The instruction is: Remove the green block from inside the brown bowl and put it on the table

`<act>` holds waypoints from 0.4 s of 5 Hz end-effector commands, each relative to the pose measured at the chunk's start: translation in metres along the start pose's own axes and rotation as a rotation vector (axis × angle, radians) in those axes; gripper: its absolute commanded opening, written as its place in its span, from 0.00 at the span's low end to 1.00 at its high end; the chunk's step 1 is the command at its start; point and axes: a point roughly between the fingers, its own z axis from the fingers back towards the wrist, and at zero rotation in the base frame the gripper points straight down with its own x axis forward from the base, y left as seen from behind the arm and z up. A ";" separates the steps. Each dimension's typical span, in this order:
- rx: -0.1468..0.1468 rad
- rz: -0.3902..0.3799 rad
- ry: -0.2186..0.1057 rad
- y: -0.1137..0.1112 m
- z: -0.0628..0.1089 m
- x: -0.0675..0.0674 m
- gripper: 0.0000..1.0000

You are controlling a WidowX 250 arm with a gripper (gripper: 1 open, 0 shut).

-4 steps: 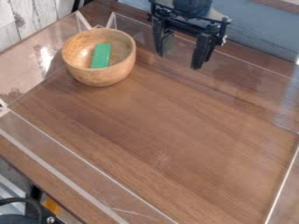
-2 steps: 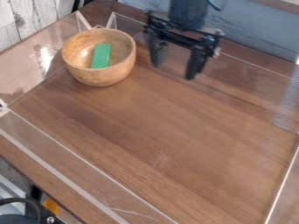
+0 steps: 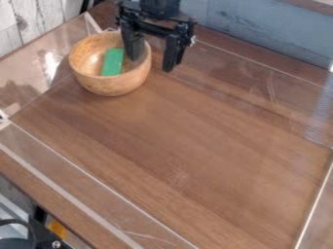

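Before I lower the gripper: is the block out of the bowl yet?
No, the green block lies inside the bowl, with the open gripper above its rim.

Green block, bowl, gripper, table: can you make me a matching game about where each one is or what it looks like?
Things:
1. block
2. bowl
3. gripper
4. table

Descriptions:
A. dark brown, glossy, with clear walls round it
B. black, open, hanging over the bowl's right rim
C. bright green, lying inside the bowl
D. round, light brown wood, standing at the table's far left

Pairs: 1-C, 2-D, 3-B, 4-A
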 end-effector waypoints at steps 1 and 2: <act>0.015 0.004 -0.050 0.009 0.011 0.008 1.00; 0.019 0.010 -0.042 0.013 0.006 0.010 1.00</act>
